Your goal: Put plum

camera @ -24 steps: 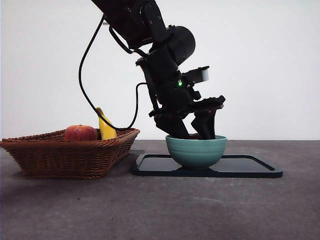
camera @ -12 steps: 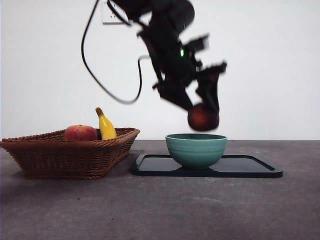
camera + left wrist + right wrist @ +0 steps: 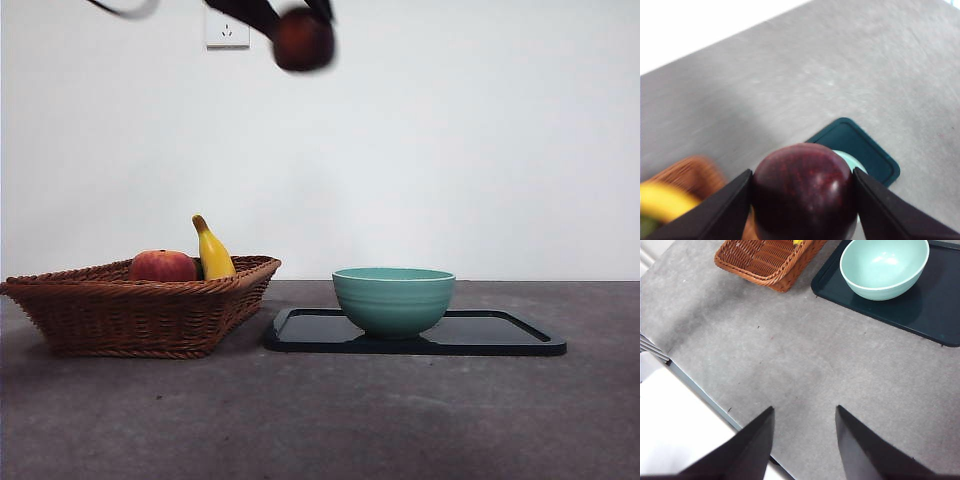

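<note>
The plum point(image 3: 805, 192), dark maroon and smooth, is clamped between the two jaws of my left gripper point(image 3: 802, 200). The front view shows that plum point(image 3: 303, 40) blurred high at the top edge, above and left of the teal bowl point(image 3: 393, 298). The bowl point(image 3: 884, 267) is empty and stands on a dark tray point(image 3: 500, 335). My right gripper point(image 3: 804, 440) hangs open over bare table, well clear of the bowl, with nothing between its jaws.
A wicker basket point(image 3: 140, 310) at the left holds a red apple-like fruit point(image 3: 162, 266) and a yellow banana point(image 3: 212, 252). The basket point(image 3: 767, 260) sits beside the tray point(image 3: 935, 315). The table's near edge point(image 3: 700, 392) runs close to my right gripper.
My left gripper has lifted the plum out of the bowl and carried it up and to the left, almost out of the front view. The bowl now stands empty.
</note>
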Robot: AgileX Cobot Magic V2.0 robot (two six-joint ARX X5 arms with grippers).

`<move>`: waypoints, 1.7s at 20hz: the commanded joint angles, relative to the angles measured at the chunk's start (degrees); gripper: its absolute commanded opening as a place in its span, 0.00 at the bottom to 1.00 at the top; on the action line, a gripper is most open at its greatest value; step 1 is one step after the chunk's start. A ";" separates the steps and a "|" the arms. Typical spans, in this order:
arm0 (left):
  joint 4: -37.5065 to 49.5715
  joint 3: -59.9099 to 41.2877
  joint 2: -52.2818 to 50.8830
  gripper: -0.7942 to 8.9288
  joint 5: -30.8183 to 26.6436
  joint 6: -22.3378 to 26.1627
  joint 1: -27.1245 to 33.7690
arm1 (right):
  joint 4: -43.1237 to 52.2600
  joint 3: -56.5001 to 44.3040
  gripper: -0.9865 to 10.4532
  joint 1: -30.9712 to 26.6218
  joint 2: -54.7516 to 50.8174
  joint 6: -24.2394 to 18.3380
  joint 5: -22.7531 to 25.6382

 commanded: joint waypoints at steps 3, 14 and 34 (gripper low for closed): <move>-7.96 1.86 -6.58 0.34 0.07 -1.09 2.86 | 0.59 0.46 0.26 0.26 0.22 -1.70 0.02; -4.85 -19.39 -14.67 0.34 0.04 -0.90 8.17 | 0.59 0.46 0.26 0.26 0.22 -1.88 0.00; 35.95 -51.01 -3.69 0.34 -0.72 3.08 14.12 | 0.55 0.46 0.26 0.26 0.22 -1.38 0.00</move>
